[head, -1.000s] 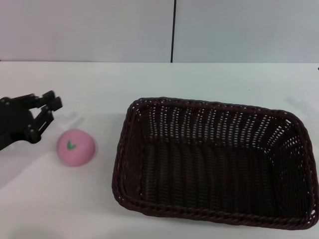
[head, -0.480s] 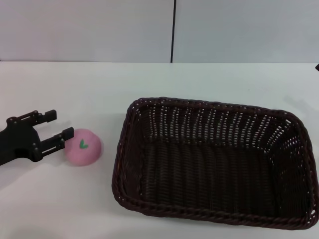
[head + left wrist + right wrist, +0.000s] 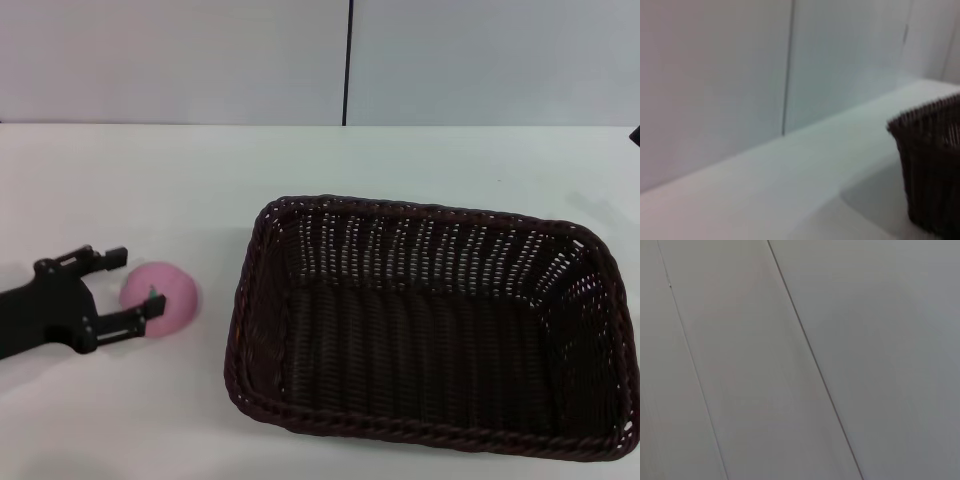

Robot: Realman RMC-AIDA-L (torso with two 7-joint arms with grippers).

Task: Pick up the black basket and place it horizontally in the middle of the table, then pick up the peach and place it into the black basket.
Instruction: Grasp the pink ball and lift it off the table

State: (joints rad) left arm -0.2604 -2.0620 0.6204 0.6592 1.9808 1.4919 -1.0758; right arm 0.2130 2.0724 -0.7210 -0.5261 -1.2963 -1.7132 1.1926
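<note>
My left tool stands open around the peach, not yet closed, the black basket lying to its right.

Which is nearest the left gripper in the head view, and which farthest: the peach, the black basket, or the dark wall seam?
From the left gripper:
1. The peach, between its open fingers.
2. The black basket, to the right.
3. The dark wall seam, behind the table.

peach left of black basket | both on table
</note>
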